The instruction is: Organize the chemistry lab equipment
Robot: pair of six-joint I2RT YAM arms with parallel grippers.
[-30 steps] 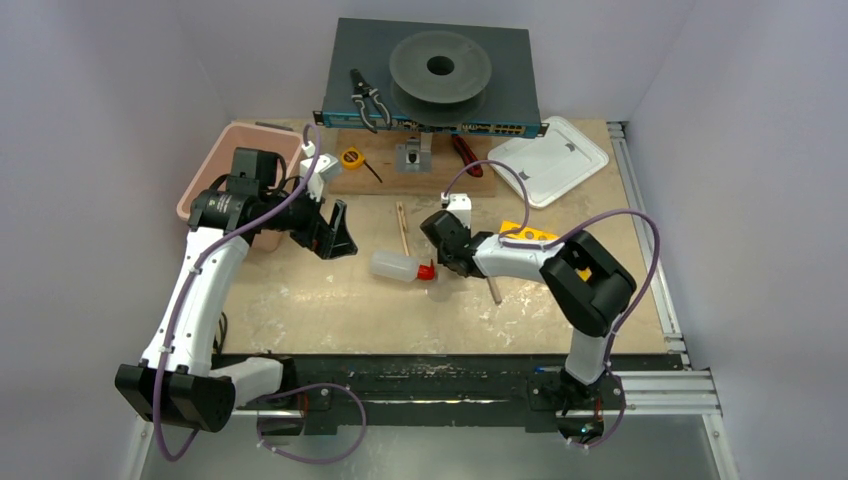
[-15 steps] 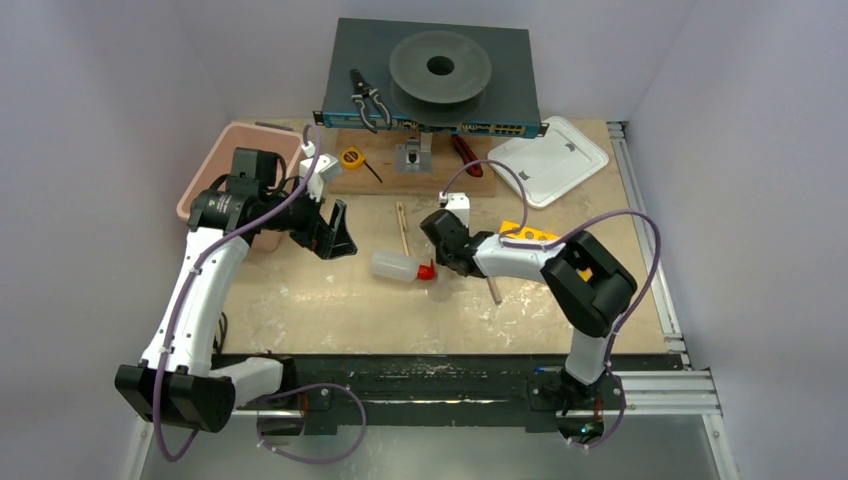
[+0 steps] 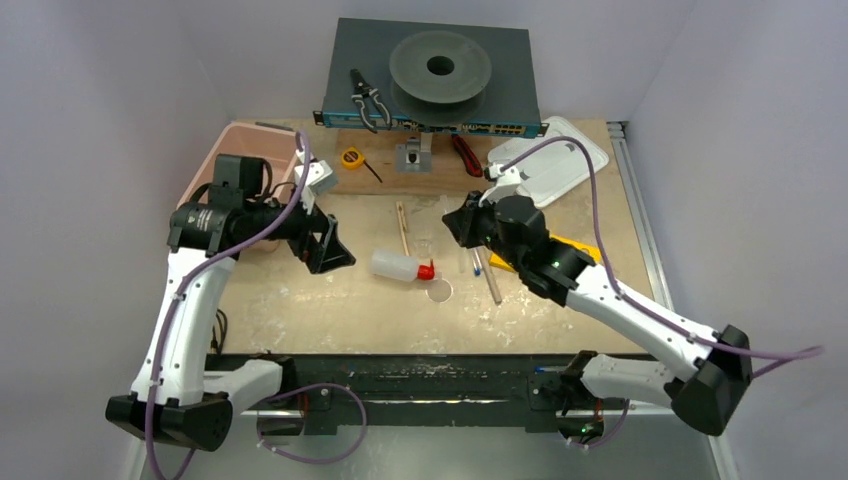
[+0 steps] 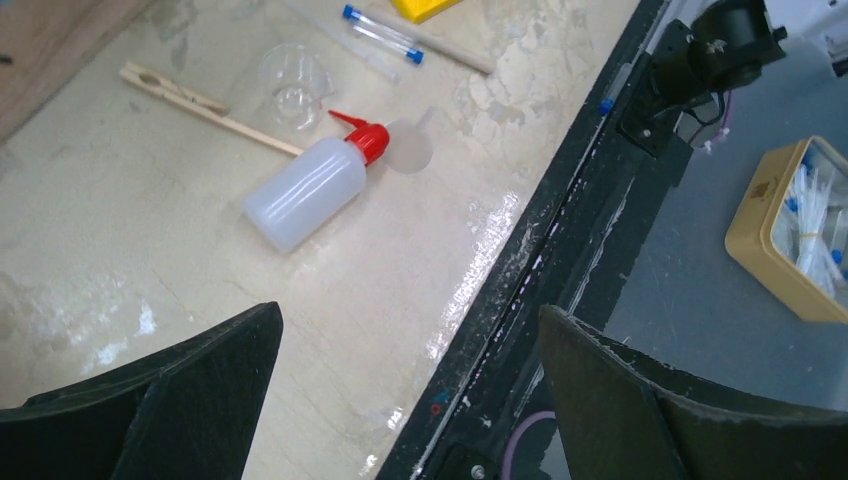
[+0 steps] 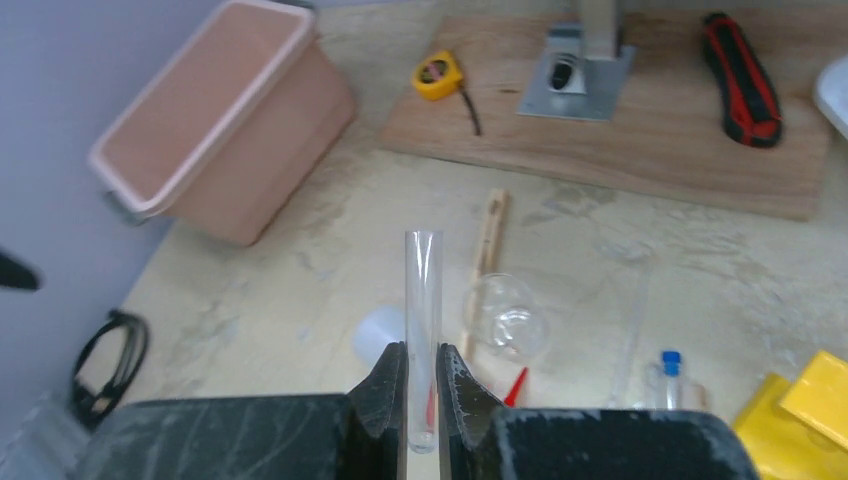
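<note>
Gripping a clear tube [image 5: 423,290], the right fingers [image 5: 402,372] are closed on its lower end, and the tube stands up out of them. They hang above the counter [image 3: 300,300], behind and to the right of the squeeze bottle [image 3: 395,266]. That bottle lies on its side in the middle of the counter, red cap toward the right arm. The left fingers [image 3: 330,245] are spread wide and hold nothing; they hover just left of the bottle. A round dish [image 4: 292,85] sits just behind the cap, near the wooden stick [image 4: 200,100] that lies behind the bottle. Two blue-capped tubes [image 4: 385,30] lie right of the cap, past the dish. A pink bin [image 3: 240,150] stands well to the bottle's left.
</note>
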